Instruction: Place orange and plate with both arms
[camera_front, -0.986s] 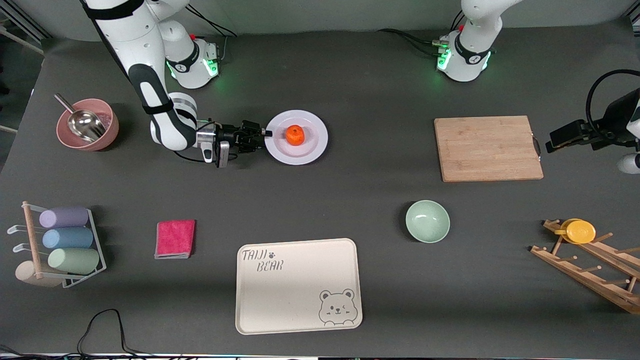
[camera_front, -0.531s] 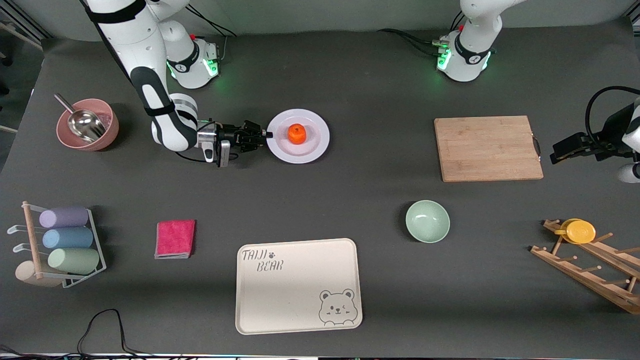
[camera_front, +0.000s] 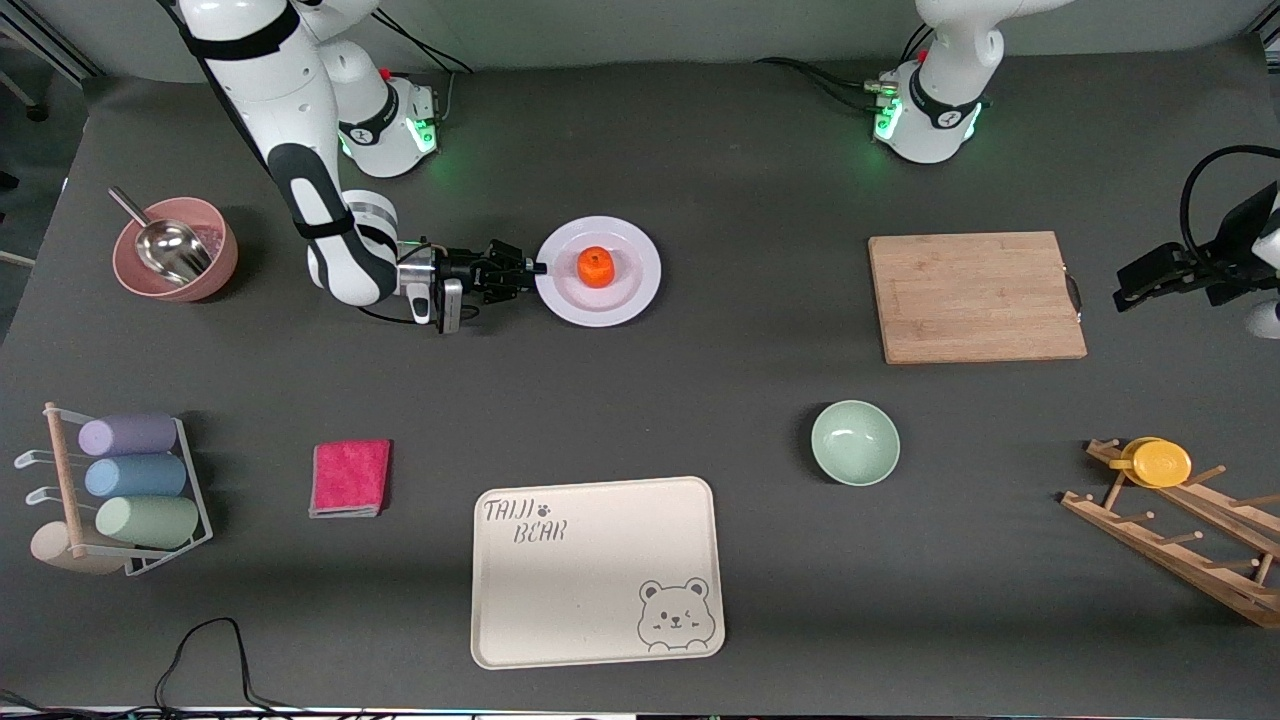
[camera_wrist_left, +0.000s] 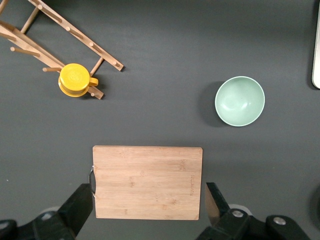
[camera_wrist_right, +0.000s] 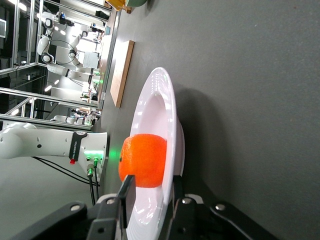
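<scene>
My right gripper (camera_front: 532, 268) lies low and level at the rim of the plate (camera_front: 630, 290), its fingers (camera_wrist_right: 126, 192) closing on that rim at the edge toward the right arm's end of the table. The plate still rests on the table (camera_front: 640, 400), casting a shadow beneath it in the right wrist view. The orange (camera_front: 596, 267) sits on the plate near its middle; in the right wrist view the orange (camera_wrist_right: 143, 160) rests on the plate (camera_wrist_right: 162, 105) just above my part-open fingers.

My left gripper (camera_front: 1135, 290) waits in the air over the table edge at the left arm's end, just beside the cutting board (camera_front: 975, 296). Its fingers (camera_wrist_left: 82, 205) stand wide apart, holding nothing, with the cutting board (camera_wrist_left: 148, 182) seen between them below.

The green bowl (camera_front: 855, 442) and the bear tray (camera_front: 596, 571) lie nearer to the front camera than the plate. A yellow cup (camera_front: 1158, 462) hangs on the wooden rack (camera_front: 1180, 545).
</scene>
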